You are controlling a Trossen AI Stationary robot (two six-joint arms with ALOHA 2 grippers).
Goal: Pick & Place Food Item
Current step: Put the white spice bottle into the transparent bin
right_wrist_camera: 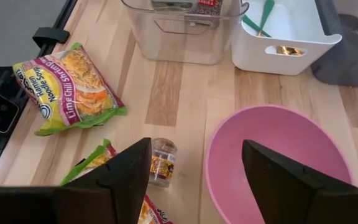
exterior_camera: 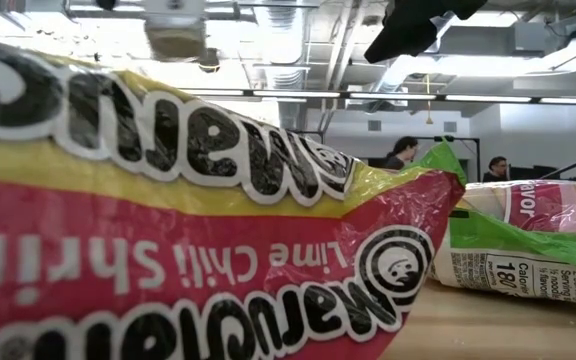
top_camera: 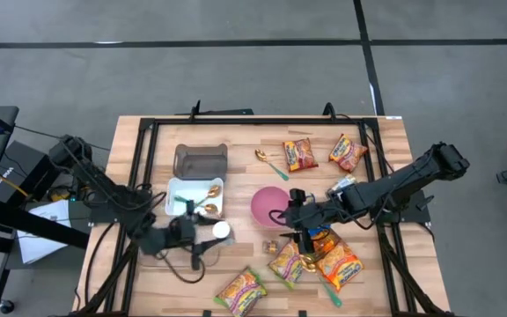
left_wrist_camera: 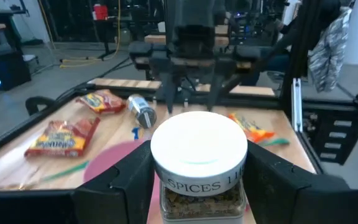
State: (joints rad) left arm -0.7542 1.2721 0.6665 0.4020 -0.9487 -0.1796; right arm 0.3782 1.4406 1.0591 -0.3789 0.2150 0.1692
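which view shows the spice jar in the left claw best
The left wrist view: the spice jar fills the frame between the left claw's fingers, white lid and label readable. The high view shows only its white lid. The low view shows it from below, at the top left; the right wrist view doesn't show it.

The left gripper (top_camera: 211, 236) holds a white-lidded jar (top_camera: 222, 231) beside the white bin (top_camera: 176, 189). The right gripper (top_camera: 290, 208) hovers by the pink bowl (top_camera: 267, 204).

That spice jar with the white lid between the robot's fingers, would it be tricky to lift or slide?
The spice jar looks rigid, so the left gripper should hold it without squashing. Its smooth, flat-sided wall might slip or twist. Laid sideways, it would probably rest on a flat side.
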